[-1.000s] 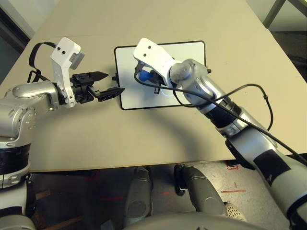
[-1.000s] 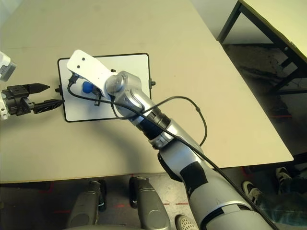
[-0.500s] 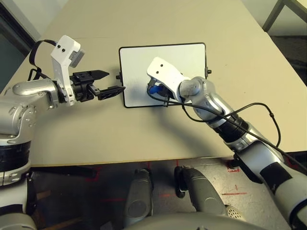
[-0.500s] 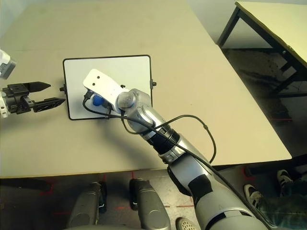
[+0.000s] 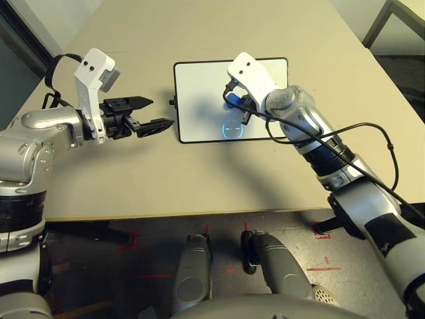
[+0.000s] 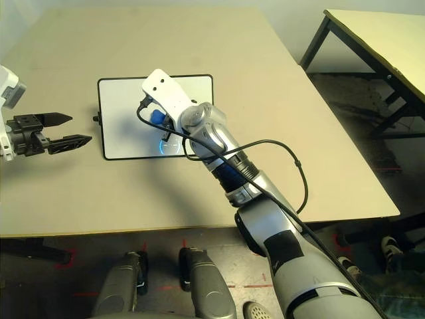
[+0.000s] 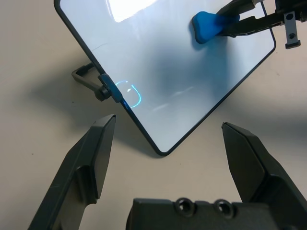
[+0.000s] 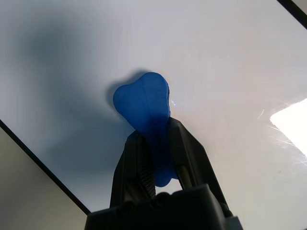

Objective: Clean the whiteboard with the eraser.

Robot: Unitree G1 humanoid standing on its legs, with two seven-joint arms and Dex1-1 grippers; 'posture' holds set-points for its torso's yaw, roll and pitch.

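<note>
While the eraser point(image 8: 144, 103) sits pinched between the two black fingers of the right gripper point(image 8: 154, 158), its blue body is pressed flat on the whiteboard point(image 5: 199, 100), roughly in the middle of the board and a little toward the far long edge, so the wiping step looks to be in hand. That board lies flat on the table point(image 5: 199, 179), near the table's middle, its short sides carrying small black knobs point(image 7: 102, 91) and its thin black frame unbroken. Across the surface I can make out no clear pen marks: a faint bluish ring point(image 5: 232, 129) near the board's near long edge reads as glare or a projected mark, not ink, and a bright window reflection falls near one corner. My judgement is that the cleaning is largely done or close to it, though faint traces could escape these views, and the near edge and corners may want another pass. Left of the board, just off its short side and not touching it, the left gripper point(image 7: 165, 143) hovers with fingers spread wide and holding nothing
</note>
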